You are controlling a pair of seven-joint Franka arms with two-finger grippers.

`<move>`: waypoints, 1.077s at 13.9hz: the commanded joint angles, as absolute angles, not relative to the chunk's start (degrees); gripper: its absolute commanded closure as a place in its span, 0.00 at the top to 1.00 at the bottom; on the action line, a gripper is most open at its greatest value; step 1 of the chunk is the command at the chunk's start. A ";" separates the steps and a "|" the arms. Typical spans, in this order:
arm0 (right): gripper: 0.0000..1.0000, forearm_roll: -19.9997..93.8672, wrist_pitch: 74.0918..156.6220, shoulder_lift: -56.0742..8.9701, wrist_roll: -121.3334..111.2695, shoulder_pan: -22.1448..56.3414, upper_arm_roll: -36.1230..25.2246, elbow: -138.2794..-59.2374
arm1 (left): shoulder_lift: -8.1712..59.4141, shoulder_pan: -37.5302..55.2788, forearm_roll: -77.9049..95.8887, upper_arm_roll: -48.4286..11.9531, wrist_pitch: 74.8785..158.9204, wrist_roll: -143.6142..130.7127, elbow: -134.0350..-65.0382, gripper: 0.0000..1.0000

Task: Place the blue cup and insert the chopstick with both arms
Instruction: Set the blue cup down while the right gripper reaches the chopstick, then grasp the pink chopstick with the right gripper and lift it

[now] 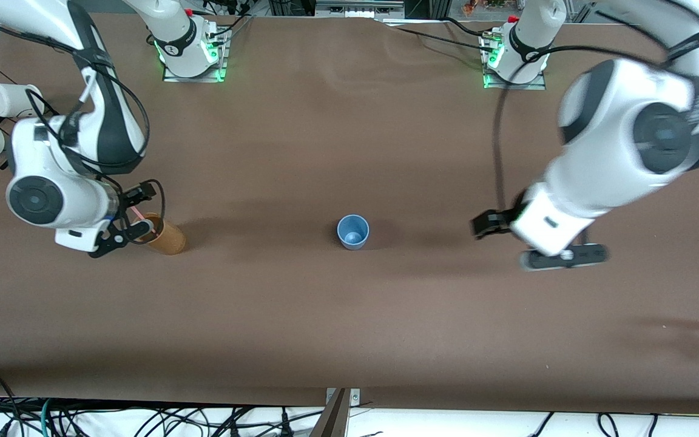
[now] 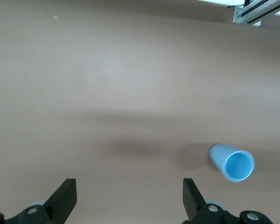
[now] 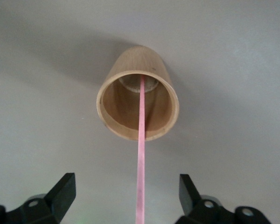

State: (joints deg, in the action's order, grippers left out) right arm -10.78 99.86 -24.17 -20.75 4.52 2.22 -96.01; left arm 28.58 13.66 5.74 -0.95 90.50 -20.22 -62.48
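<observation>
Fingers [image 3: 60, 193] of the right gripper [image 3: 126, 196] stand spread on either side of the thin pink chopstick [image 3: 141, 154], not touching it, while its lower end rests inside the tan wooden cylinder cup [image 3: 137, 100] at the right arm's end of the brown tabletop [image 1: 349, 328]. Spread too, the left gripper [image 2: 129, 196] hangs over bare tabletop near the small grey-blue tapered cup [image 1: 353, 231], which stands upright mid-table, brighter blue inside.

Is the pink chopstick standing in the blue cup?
No, the chopstick stands in the tan cup; the blue cup holds nothing.
</observation>
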 commanded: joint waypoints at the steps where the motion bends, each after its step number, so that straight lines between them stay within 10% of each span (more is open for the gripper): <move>1: 0.74 -11.78 100.28 -27.41 -22.15 4.13 2.20 -95.54 | 23.22 7.76 6.59 -1.49 86.68 -13.11 -65.47 1.00; 9: 0.00 -11.78 99.58 -27.95 -21.54 3.96 2.02 -94.83 | 11.53 -0.78 0.88 -1.32 84.20 0.61 -77.06 1.00; 15: 0.00 -11.69 89.16 -27.60 -21.53 5.01 2.20 -85.72 | 3.70 -2.37 1.14 -1.41 87.36 0.70 -88.58 1.00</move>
State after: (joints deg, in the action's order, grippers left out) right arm -11.11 95.58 -27.93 -21.01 4.40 1.89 -91.11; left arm 8.72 -2.05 2.02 -0.83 84.64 -0.54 -82.16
